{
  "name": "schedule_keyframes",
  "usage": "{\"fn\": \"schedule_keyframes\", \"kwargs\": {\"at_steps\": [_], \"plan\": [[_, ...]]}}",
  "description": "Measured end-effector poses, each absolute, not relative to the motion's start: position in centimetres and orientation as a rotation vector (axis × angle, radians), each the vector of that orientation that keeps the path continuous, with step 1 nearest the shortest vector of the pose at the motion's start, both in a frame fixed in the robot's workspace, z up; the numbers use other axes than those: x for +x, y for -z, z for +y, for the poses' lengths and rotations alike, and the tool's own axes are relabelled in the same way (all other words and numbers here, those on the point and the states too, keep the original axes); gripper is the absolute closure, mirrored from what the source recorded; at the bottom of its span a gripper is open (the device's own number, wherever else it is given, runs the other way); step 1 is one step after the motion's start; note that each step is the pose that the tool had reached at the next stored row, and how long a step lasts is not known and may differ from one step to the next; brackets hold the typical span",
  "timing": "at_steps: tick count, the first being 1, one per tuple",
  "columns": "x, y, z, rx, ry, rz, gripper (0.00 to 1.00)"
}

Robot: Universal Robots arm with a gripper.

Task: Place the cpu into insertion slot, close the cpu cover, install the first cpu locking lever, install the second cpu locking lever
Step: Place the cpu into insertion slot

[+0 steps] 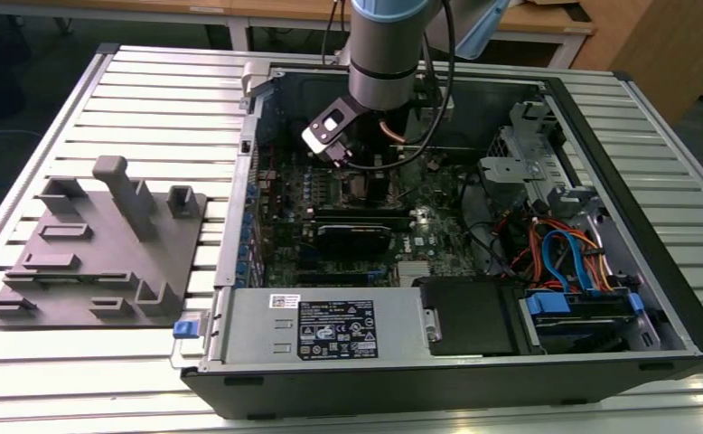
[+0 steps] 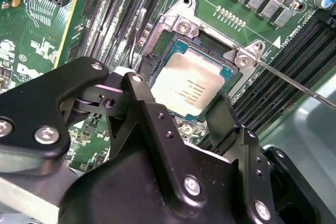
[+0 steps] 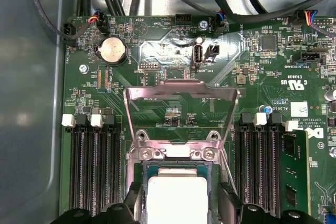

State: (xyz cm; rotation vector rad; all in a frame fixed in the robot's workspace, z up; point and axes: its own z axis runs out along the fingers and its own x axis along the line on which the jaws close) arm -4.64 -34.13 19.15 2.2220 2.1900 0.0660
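A: What are we seeing at the gripper point(image 2: 182, 97)?
B: We are seeing its fingers point(image 2: 147, 114) standing spread on either side of the cpu point(image 2: 190, 85), not pinching it.
A: Where is the cpu lying?
B: We are finding it lying flat in the insertion slot point(image 2: 181, 24), with the cpu cover point(image 3: 181, 92) tilting up, off the chip.

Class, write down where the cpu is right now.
In both wrist views the cpu lies in the insertion slot between two banks of long black slots, with the cpu cover standing open.
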Motion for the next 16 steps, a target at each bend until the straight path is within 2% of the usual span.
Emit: {"fn": "schedule_keyframes", "kwargs": {"at_steps": [16], "plan": [[-4.63,-19.93,-34.13,2.225,-0.059,2.193,0.32]]}}
